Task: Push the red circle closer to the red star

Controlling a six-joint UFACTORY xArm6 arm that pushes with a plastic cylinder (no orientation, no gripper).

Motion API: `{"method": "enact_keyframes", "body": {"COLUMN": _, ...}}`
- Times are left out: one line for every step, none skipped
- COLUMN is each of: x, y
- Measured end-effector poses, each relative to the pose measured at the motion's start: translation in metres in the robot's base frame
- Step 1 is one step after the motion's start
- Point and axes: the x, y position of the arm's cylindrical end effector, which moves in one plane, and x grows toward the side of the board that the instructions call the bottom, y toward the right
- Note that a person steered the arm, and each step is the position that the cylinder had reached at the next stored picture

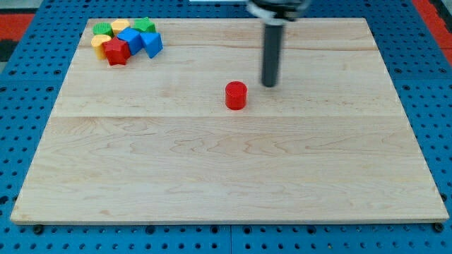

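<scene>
The red circle (pixel 236 95), a short red cylinder, stands alone near the middle of the wooden board (pixel 226 162), a little above centre. The red star (pixel 116 51) lies at the view's top left, in a tight cluster of blocks. My tip (pixel 270 85) is on the board just to the right of the red circle and slightly above it, with a small gap between them. The dark rod rises from the tip to the view's top edge.
Around the red star sit a yellow block (pixel 99 39), a green block (pixel 103 29), another yellow block (pixel 120 27), a green star (pixel 145 26), and two blue blocks (pixel 130 38) (pixel 152 44). A blue pegboard (pixel 28 42) surrounds the board.
</scene>
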Motion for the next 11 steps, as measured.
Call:
{"method": "enact_keyframes", "body": {"x": 0.051, "y": 0.031}}
{"method": "enact_keyframes", "body": {"x": 0.050, "y": -0.008}}
{"method": "enact_keyframes", "body": {"x": 0.034, "y": -0.076}}
{"method": "enact_keyframes", "body": {"x": 0.034, "y": -0.123}}
{"method": "enact_keyframes", "body": {"x": 0.012, "y": -0.169}}
{"method": "enact_keyframes", "body": {"x": 0.017, "y": -0.229}}
{"method": "enact_keyframes", "body": {"x": 0.029, "y": -0.246}}
{"method": "enact_keyframes", "body": {"x": 0.010, "y": -0.275}}
{"method": "enact_keyframes", "body": {"x": -0.004, "y": -0.275}}
{"method": "enact_keyframes", "body": {"x": -0.024, "y": -0.275}}
{"method": "enact_keyframes", "body": {"x": -0.027, "y": -0.272}}
